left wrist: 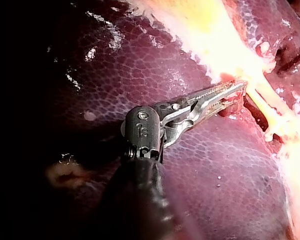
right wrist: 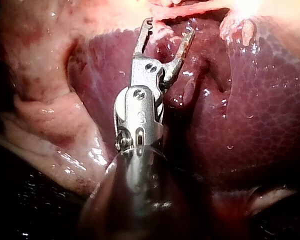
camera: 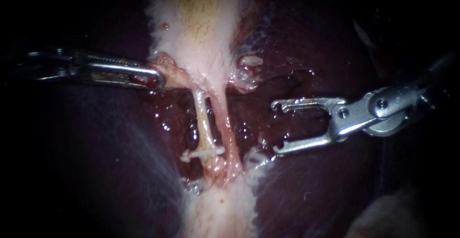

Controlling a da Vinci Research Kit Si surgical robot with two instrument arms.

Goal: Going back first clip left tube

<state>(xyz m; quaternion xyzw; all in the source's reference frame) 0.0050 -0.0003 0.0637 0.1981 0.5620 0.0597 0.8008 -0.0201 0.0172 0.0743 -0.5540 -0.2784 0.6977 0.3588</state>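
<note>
Standing wide apart, the jaws of the right instrument (camera: 277, 128) grip nothing: a clear gap shows between the two prongs, and the right wrist view shows the same. The jaws lie over the liver (camera: 297, 185), near the two tubes and touching neither. Closest to the jaws runs the pinkish right tube (camera: 224, 123). Just beyond it lies the paler left tube (camera: 203, 123), which carries a white clip (camera: 203, 153) set crosswise on its lower end. Both tubes run up into the pale gallbladder (camera: 196, 22). On the far side of the tubes, the left instrument (camera: 155, 78) is clamped on a fold of pink tissue (camera: 167, 70) at the gallbladder's lower edge.
</note>
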